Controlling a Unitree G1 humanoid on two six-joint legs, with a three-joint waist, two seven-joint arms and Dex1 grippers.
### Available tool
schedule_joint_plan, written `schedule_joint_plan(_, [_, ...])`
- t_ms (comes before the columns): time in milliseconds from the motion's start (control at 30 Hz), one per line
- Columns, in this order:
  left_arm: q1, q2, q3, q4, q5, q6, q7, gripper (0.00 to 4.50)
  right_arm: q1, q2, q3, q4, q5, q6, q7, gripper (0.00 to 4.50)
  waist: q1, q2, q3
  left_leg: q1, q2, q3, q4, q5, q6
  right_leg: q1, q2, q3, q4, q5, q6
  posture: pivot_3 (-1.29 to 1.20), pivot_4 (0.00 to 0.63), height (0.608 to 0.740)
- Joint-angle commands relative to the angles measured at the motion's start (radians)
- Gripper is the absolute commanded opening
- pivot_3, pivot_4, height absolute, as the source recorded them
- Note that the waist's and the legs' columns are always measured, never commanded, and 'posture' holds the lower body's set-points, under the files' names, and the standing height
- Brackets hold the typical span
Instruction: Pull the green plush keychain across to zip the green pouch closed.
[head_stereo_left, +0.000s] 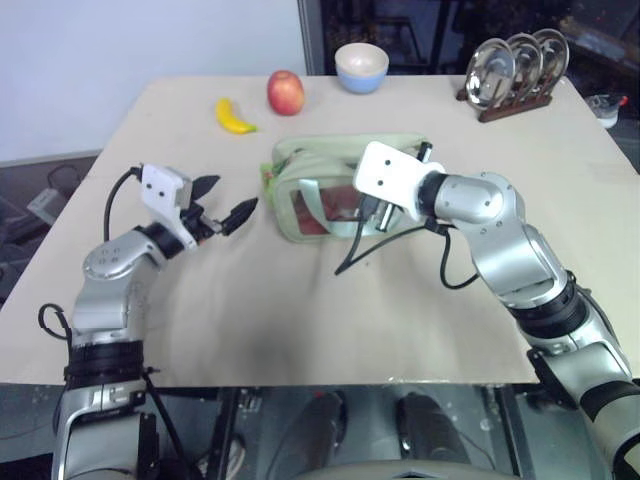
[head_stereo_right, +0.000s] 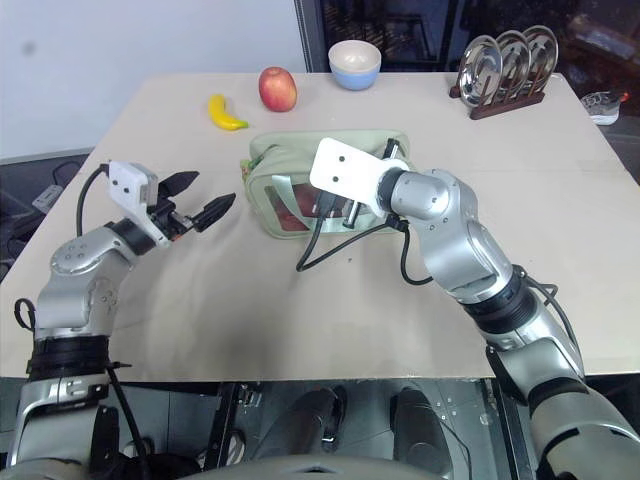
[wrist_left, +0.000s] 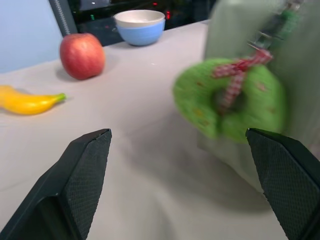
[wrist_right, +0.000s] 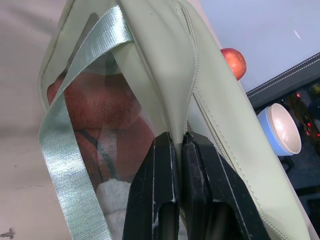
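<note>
From the head camera, the left gripper (head_stereo_left: 222, 200) hangs with its fingers spread wide, just beside the end of the green pouch (head_stereo_left: 300, 170) where the green plush keychain (head_stereo_left: 266, 178) peeks out. The right gripper (wrist_right: 177, 142) reaches over the pouch's top. If the left fingers close short of the plush, they will likely catch only air or nudge the pouch aside.

In the left wrist view, the keychain (wrist_left: 230, 97) is a fuzzy ring with a red checked ribbon, hanging against the pouch wall, ahead of and between the open fingers (wrist_left: 80, 170). It sits off toward one finger, so an uneven close could push it away rather than trap it.

In the right wrist view, the fingers are pressed together on the pouch's top edge by the zip line. If that pinch slips, the pouch would probably drag along with the pull instead of zipping.

The table (head_stereo_left: 300, 330) is pale beige. A banana (head_stereo_left: 235, 117), an apple (head_stereo_left: 285, 92), a bowl (head_stereo_left: 361, 67) and a rack of metal plates (head_stereo_left: 515, 70) stand along its far side, before a dark window.
</note>
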Motion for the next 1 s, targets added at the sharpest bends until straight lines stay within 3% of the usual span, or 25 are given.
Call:
schedule_joint_plan(33, [-0.057,-0.005,-0.014,0.05,0.029,-0.043,-0.001,4.5,0.003,0.001,-0.007,-0.053,-0.001,-0.013,-0.017,0.06,0.0,0.0,0.0,0.0,0.0,0.0,0.0,0.0,0.0,0.0,0.0,0.0,0.0,0.0,0.0,0.0,0.15,0.74])
schedule_joint_plan(433, [-0.172,-0.116,-0.118,0.19,0.128,-0.159,0.001,4.5,0.033,0.001,-0.002,-0.091,-0.003,0.011,-0.021,0.06,0.002,-0.001,0.0,0.0,0.0,-0.001,0.001,0.0,0.0,0.0,0.0,-0.001,0.0,0.0,0.0,0.0,0.15,0.74])
schedule_joint_plan(567, [-0.193,-0.128,-0.115,0.223,0.141,-0.181,0.009,3.26,0.03,0.006,0.002,-0.09,-0.003,0.02,-0.022,0.0,0.002,-0.001,0.0,0.0,0.0,-0.001,0.001,0.0,0.0,0.0,0.0,-0.001,0.0,0.0,0.0,0.0,0.15,0.74])
schedule_joint_plan(767, [-0.164,-0.055,-0.056,0.208,0.175,-0.318,0.036,0.21,0.031,0.045,0.018,-0.077,-0.001,0.023,-0.043,0.0,-0.014,-0.001,0.0,0.0,0.0,-0.002,0.001,0.0,0.0,0.0,0.0,-0.001,0.001,0.0,0.0,0.0,0.15,0.74])
schedule_joint_plan(1000, [-0.172,0.1,0.005,0.131,0.332,-0.626,0.182,0.07,0.021,0.091,0.022,-0.012,0.012,-0.006,-0.071,0.0,-0.022,-0.002,0.0,0.0,0.0,-0.002,0.001,0.0,0.0,0.0,0.0,0.0,0.0,0.0,0.0,0.0,0.15,0.74])
